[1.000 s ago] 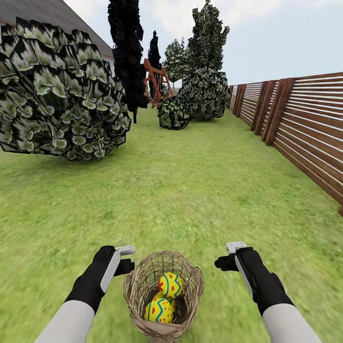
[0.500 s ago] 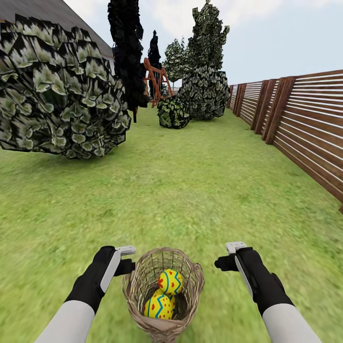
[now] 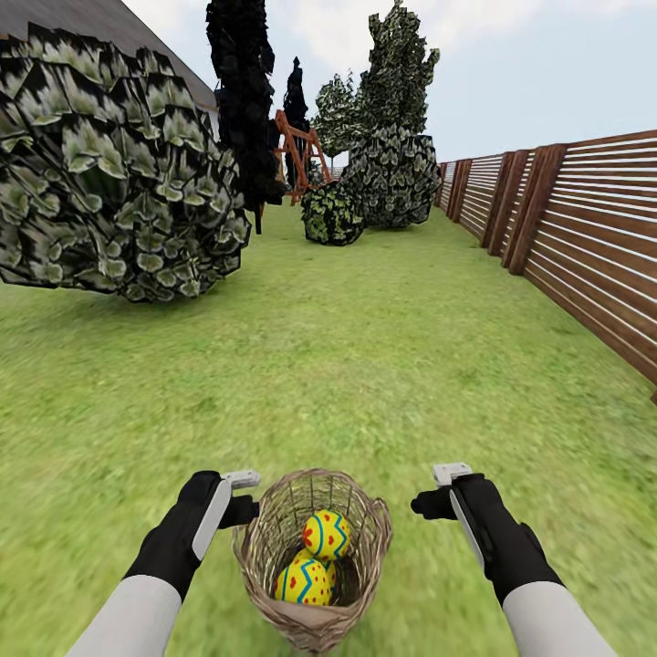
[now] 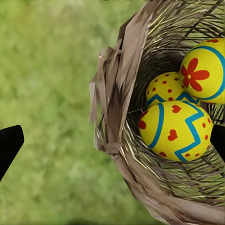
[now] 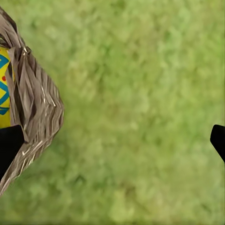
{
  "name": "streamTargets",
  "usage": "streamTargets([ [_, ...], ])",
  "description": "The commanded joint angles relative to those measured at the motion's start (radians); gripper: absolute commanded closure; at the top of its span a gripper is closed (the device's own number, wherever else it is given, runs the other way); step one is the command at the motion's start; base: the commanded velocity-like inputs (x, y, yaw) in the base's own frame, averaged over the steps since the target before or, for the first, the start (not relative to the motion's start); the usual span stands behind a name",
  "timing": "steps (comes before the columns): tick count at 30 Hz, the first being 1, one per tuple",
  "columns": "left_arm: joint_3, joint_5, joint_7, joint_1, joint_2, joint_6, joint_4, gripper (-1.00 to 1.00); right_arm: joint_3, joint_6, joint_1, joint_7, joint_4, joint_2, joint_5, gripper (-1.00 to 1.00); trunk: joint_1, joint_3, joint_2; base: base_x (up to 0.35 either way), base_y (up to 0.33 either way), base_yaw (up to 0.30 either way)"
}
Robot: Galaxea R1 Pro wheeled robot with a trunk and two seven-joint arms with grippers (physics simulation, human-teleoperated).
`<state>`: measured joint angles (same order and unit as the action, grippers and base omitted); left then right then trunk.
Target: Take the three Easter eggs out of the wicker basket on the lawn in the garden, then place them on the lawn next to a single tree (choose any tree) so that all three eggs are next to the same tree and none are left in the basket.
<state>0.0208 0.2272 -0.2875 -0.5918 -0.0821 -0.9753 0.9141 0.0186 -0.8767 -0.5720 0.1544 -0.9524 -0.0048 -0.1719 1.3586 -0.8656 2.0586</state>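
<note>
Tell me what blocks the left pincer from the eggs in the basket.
The wicker basket's near wall stands between the left pincer and the Easter eggs; from above, the basket mouth is open.

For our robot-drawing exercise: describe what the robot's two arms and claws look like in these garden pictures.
Both arms match: smooth pale grey-white forearm tubes leading into bulky matte black wrist sections. Each black section carries a light grey panel and a small pale block at its end. The left claw and right claw are short, black and blunt. No cables or markings are visible.
</note>
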Motion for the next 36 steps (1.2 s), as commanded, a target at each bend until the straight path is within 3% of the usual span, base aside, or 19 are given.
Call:
streamTargets([
  [1,0.002,0.011,-0.009,0.0,-0.001,-0.003,0.001,-1.0,0.001,-0.004,0.0,0.01,-0.001,0.0,-0.011,-1.0,0.0,-0.001,0.0,0.0,0.0,0.0],
  [10,0.002,0.011,-0.01,0.0,-0.001,-0.004,-0.002,-1.0,0.001,-0.004,0.0,0.01,-0.001,0.0,-0.011,-1.0,0.0,-0.001,0.0,0.199,0.014,0.0],
  [20,0.002,0.011,0.008,0.0,-0.001,-0.003,0.003,-1.0,0.001,-0.002,0.0,0.01,-0.001,0.0,-0.011,-1.0,0.0,-0.001,0.0,0.025,0.0,0.0],
  [25,0.002,0.011,0.041,-0.001,-0.001,-0.004,0.0,-1.0,0.001,-0.002,0.0,0.01,-0.001,0.0,-0.011,-1.0,0.019,-0.017,0.035,0.0,0.0,0.0],
  [36,0.004,0.009,0.045,0.0,0.001,-0.005,-0.004,-1.0,0.001,-0.002,-0.001,0.009,-0.002,0.0,-0.011,-1.0,0.061,-0.051,0.112,0.0,0.0,0.0],
])
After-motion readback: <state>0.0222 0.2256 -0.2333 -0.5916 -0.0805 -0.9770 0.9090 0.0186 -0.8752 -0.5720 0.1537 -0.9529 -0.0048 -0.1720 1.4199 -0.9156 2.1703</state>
